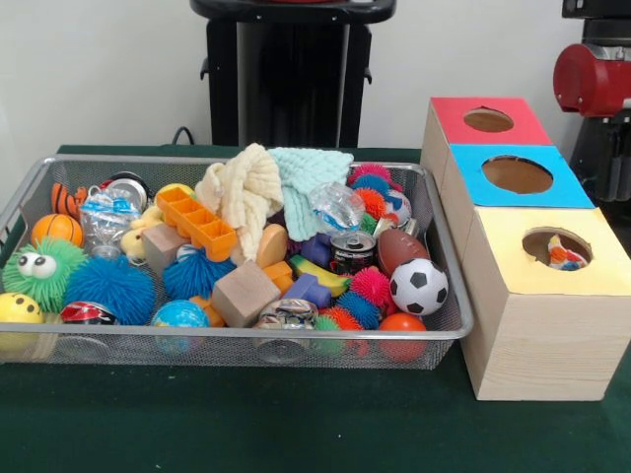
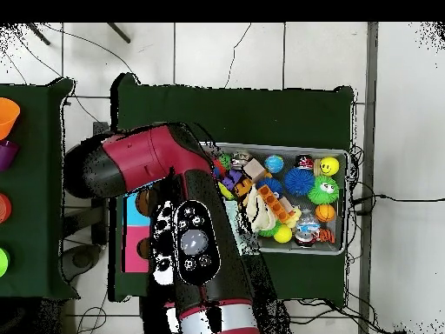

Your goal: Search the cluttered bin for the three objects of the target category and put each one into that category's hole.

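The silver wire-mesh bin (image 1: pixel 246 335) is full of toys and also shows in the overhead view (image 2: pixel 347 202). The yellow-topped box (image 1: pixel 603 271) stands nearest at the right. A white rag with bright patches (image 1: pixel 565 258) shows inside its round hole (image 1: pixel 539 243). I see no other printed rag in the bin; any others are hidden. A cream knitted cloth (image 1: pixel 242 192) and a mint-green knitted cloth (image 1: pixel 308 175) lie at the back of the bin. The gripper is at the far right edge of the front view. A red arm joint (image 1: pixel 590 79) and the arm from above (image 2: pixel 161 161) show.
The blue-topped box (image 1: pixel 552 187) and the red-topped box (image 1: pixel 449 113) stand behind the yellow one. The bin holds a soccer ball (image 1: pixel 418 286), a can (image 1: pixel 352 251), wooden blocks (image 1: pixel 245 293), an orange tray (image 1: pixel 197 222) and spiky balls (image 1: pixel 108 288). The arm covers the boxes in the overhead view.
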Controlling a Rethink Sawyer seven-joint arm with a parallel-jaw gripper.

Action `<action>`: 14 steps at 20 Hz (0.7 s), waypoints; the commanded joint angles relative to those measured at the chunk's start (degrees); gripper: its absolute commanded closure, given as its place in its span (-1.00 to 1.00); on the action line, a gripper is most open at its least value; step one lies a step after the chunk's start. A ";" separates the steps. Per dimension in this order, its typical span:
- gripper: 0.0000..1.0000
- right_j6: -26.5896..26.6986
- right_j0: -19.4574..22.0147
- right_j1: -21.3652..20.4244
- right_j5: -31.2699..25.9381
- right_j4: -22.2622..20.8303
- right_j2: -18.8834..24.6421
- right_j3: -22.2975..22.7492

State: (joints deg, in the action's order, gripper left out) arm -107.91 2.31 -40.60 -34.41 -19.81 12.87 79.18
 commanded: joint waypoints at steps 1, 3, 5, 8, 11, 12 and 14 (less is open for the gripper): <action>1.00 2.26 0.69 2.06 -8.21 0.48 2.51 4.75; 1.00 3.10 1.63 3.45 -6.03 0.13 3.41 4.95; 1.00 3.95 2.45 4.93 -4.80 -0.06 4.17 4.90; 1.00 5.47 2.92 6.64 -4.62 -0.79 4.76 4.34; 1.00 6.12 3.02 7.23 -4.80 -1.28 4.82 4.20; 1.00 6.21 3.13 7.33 -4.96 -1.17 4.94 4.14; 1.00 6.18 3.12 7.20 -5.26 -1.09 4.94 4.06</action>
State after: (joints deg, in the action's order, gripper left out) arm -107.91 3.11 -37.02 -34.53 -19.92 13.30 79.17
